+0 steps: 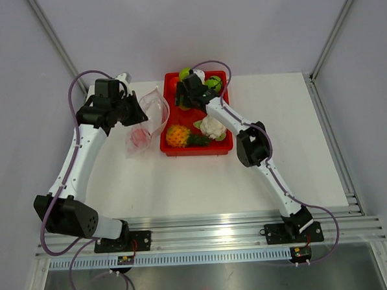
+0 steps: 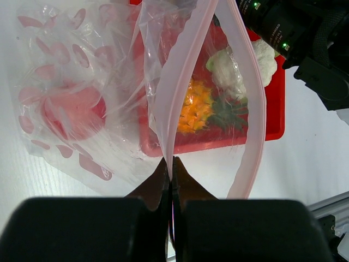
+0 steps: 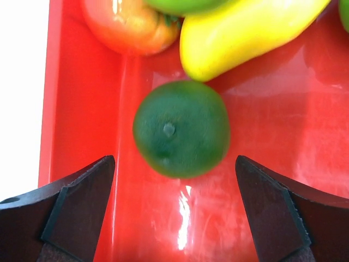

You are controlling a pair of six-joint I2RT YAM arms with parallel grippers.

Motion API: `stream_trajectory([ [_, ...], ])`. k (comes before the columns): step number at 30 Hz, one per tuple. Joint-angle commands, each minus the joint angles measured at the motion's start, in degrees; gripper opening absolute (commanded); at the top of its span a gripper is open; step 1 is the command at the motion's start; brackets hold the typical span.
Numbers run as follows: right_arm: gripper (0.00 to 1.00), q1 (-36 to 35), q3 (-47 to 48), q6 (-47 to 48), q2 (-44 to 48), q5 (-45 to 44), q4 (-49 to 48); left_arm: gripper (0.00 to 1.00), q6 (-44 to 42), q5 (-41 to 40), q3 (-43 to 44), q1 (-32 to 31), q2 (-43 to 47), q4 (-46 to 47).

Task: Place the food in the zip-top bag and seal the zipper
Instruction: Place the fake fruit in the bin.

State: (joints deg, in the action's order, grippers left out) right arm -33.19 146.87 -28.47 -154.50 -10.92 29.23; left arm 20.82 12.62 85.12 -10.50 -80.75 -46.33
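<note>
The left tool [image 2: 170, 164] grips the zipper [image 2: 253, 109] of the zip-top bag [image 2: 60, 65], while the right tool [image 3: 174, 162] hangs wide open over 1 green fruit [image 3: 181, 128] in the red tray [image 3: 82, 109].

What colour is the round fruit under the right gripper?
Dark green fruit, clearest in right wrist view.

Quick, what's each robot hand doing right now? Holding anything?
Left gripper: closed, pinching the zip-top bag by its zipper.
Right gripper: open, holding nothing, above the green fruit in the red tray.
</note>
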Motion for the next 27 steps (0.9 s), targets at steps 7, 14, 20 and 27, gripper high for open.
stream_trajectory([
  [7, 1.00, 1.55, 4.83, -5.19, -4.23, 1.25, -4.62, 0.00, -0.60, 1.62, -0.04, 0.13, 1.65, 2.82],
  [14, 1.00, 1.99, 5.62, -7.83, -5.90, 1.16, -6.12, 0.00, -0.69, 1.97, -0.83, 0.13, 2.09, 3.08],
  [20, 0.79, 2.16, 4.14, -9.06, -5.29, 1.42, -6.12, 0.00, -0.78, 1.88, -1.10, 0.13, 2.09, 3.08],
  [27, 0.61, 2.16, -6.14, -11.25, 3.40, 2.21, -8.05, 0.00, -0.17, 2.23, -0.92, 0.13, 1.74, 2.91],
])
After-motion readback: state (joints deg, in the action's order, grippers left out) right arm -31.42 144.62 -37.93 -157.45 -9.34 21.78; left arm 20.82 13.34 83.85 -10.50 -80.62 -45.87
